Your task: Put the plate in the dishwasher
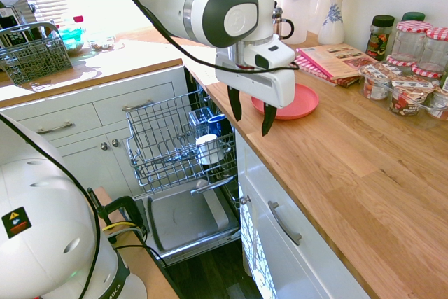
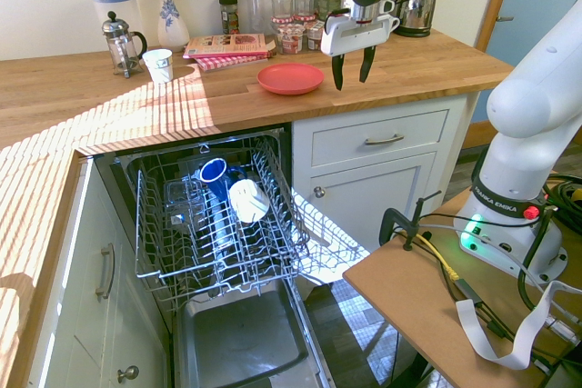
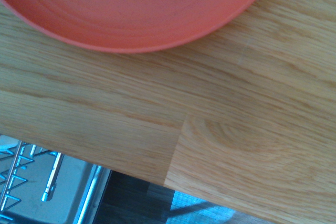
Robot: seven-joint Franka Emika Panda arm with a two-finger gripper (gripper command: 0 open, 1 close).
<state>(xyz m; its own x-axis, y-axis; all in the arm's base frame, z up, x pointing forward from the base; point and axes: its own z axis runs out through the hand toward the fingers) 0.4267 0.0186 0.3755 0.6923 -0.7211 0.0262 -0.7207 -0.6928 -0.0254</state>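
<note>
Above the front edge of the wooden desk [image 1: 357, 166], the white end effector with two black fingers [image 1: 252, 110] stands wide open, holding nothing and touching nothing, its fingertips pointing down. Just beside it lies the round, flat, coral-red plate [image 2: 290, 79], resting on the desk near the front edge, its low rim apart from the fingers; in the second exterior view the end effector hangs to the right of it. The white robot arm [image 1: 238, 12] reaches over from its base across the gap to the desk, bending down at the wrist.

Below the desk's front edge, the open dishwasher with grey wire rack [image 2: 214, 224] has its door lowered, showing the grey inner panel. In the rack sit a blue mug [image 2: 214, 171] and, just beside it, a white cup [image 2: 248, 200].

On the desk, behind the plate toward the wall, lie red-and-white books [image 2: 227, 46]. Farther along the wall side, near the corner, stand glass jars with red checked lids [image 1: 410, 41].
</note>
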